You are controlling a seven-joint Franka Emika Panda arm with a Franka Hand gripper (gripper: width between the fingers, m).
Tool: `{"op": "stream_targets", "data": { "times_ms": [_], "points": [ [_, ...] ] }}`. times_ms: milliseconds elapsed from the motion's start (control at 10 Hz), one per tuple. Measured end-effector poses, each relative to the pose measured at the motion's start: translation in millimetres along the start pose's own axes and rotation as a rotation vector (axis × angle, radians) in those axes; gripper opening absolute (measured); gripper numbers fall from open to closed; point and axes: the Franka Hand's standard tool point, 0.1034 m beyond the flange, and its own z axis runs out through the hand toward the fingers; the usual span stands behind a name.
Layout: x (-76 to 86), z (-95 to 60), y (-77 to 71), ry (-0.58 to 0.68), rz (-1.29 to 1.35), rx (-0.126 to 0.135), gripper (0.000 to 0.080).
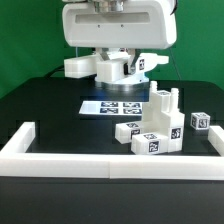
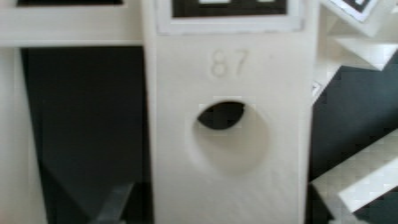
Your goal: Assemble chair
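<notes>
A: Where is the gripper (image 1: 113, 68) seen?
B: It is seen well above the table (image 1: 40, 110).
A: How are the fingers (image 2: 111, 205) set?
B: They are drawn in narrow and closed on a chair slab (image 2: 222, 165). One finger is seen pressed to a long edge; the other edge is shown less clearly.
A: How is the slab placed between them?
B: It is run straight out from between the fingertips. A raised number and a round hole are seen on its face.
A: Is it lifted off the table?
B: Yes, it is held well clear of it.
A: And the other pieces?
B: A cluster of chair parts (image 1: 150, 128) is found nearer, toward the exterior view's right, just behind the border wall (image 1: 100, 162). A small tagged block (image 1: 200, 120) is set just right of the cluster, well apart from the gripper.
</notes>
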Motion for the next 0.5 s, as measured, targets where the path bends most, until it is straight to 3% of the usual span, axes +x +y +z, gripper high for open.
{"op": "stream_targets", "data": {
  "times_ms": [500],
  "points": [
    [-8.4,-0.1,-13.5,-0.006,0.327,0.004,0.0290]
  ]
}}
